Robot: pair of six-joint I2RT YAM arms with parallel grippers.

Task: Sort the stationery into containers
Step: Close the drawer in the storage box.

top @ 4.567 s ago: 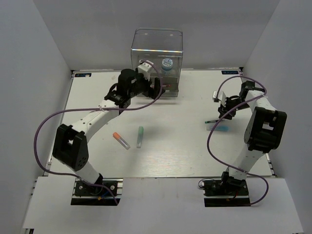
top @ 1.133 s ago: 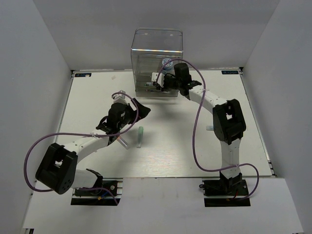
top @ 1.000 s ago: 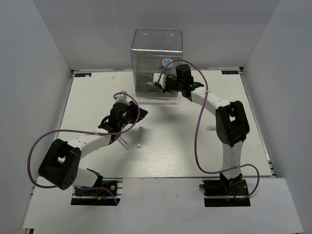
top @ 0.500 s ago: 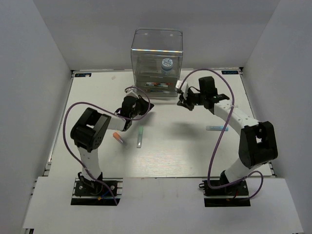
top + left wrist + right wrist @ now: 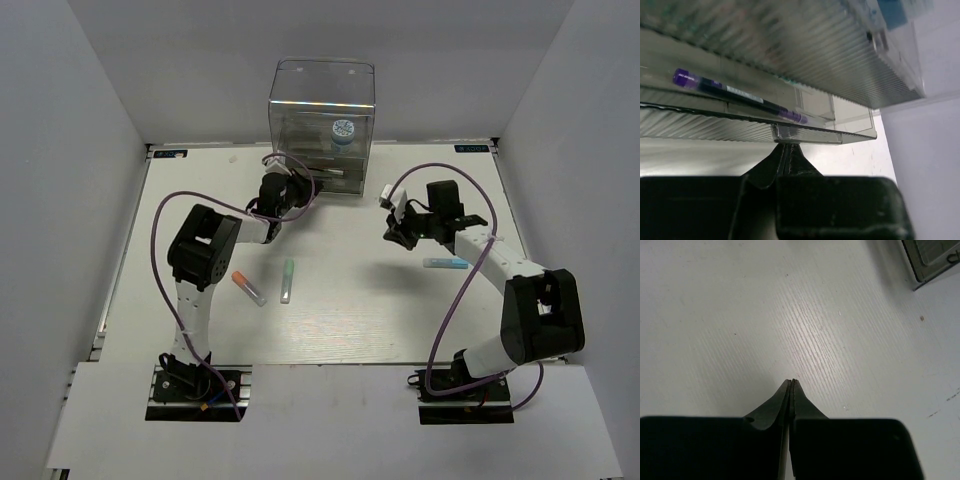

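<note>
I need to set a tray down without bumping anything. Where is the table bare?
Bare: the near strip of table below the orange-capped marker and green marker; the far-left stretch beside the left arm; the far-right corner beside the cabinet. Crowded: the cabinet's front, at the left gripper, and around the right gripper and blue marker.

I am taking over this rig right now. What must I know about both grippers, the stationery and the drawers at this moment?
Left gripper: shut, tips at the front edge of a cabinet drawer that holds a purple pen.
Right gripper: shut, empty, over the bare table.
Done: the blue-white roll and the purple pen are inside the clear drawer cabinet.
Left: the orange-capped marker, mint-green marker and light-blue marker lie on the table, none touched by a gripper.
Whether that drawer is pushed fully in cannot be told.
</note>
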